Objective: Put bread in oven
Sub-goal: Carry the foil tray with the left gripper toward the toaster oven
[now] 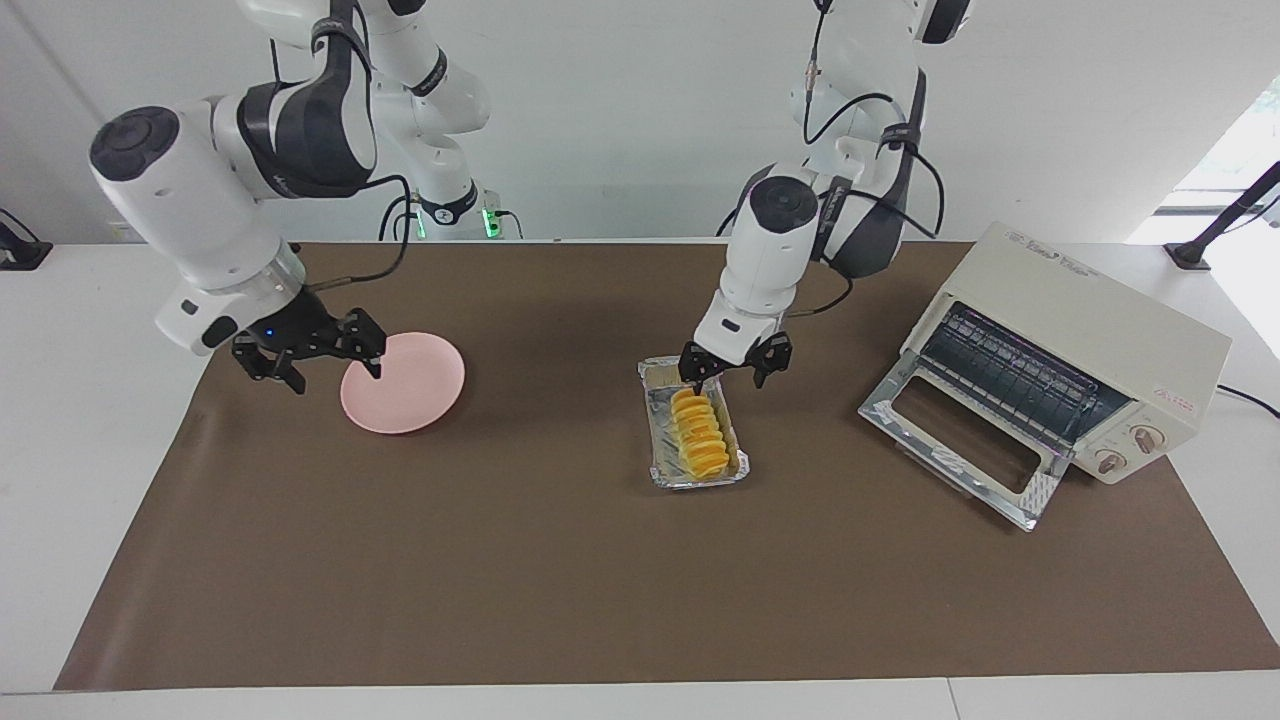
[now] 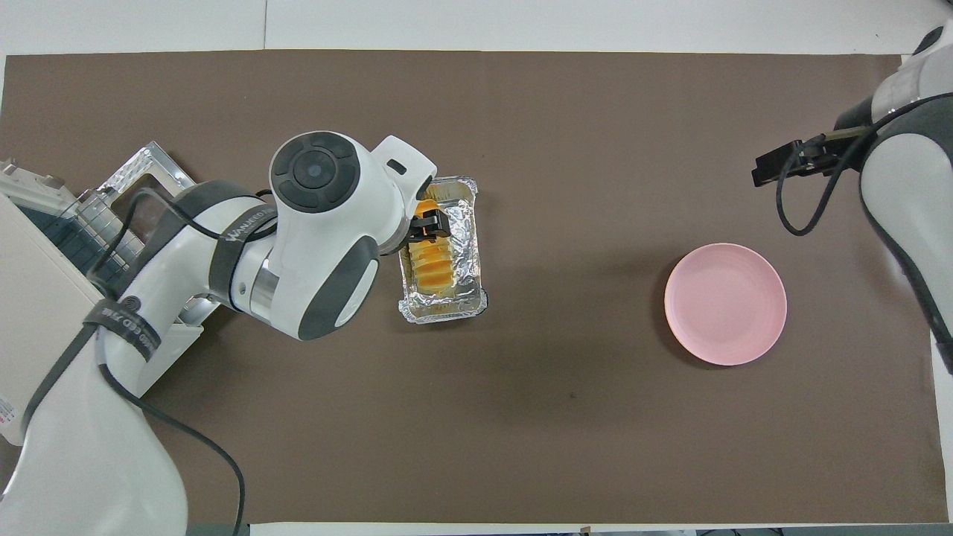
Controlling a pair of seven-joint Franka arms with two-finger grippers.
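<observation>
The bread [image 1: 700,435] [image 2: 435,272], a ridged yellow-orange loaf, lies in a silver foil tray [image 1: 697,483] [image 2: 469,238] at mid-table. My left gripper [image 1: 727,378] [image 2: 426,225] hangs open well above the bread, holding nothing. The cream oven [image 1: 1080,330] [image 2: 33,286] stands at the left arm's end of the table, its glass door [image 1: 960,440] [image 2: 141,167] dropped open and the rack showing. High over the mat beside the pink plate, my right gripper [image 1: 338,378] [image 2: 767,167] is open and holds nothing.
The round pink plate [image 1: 410,385] [image 2: 726,304] sits toward the right arm's end of the table. A brown mat [image 1: 560,580] covers the table. In the overhead view my left arm hides part of the oven.
</observation>
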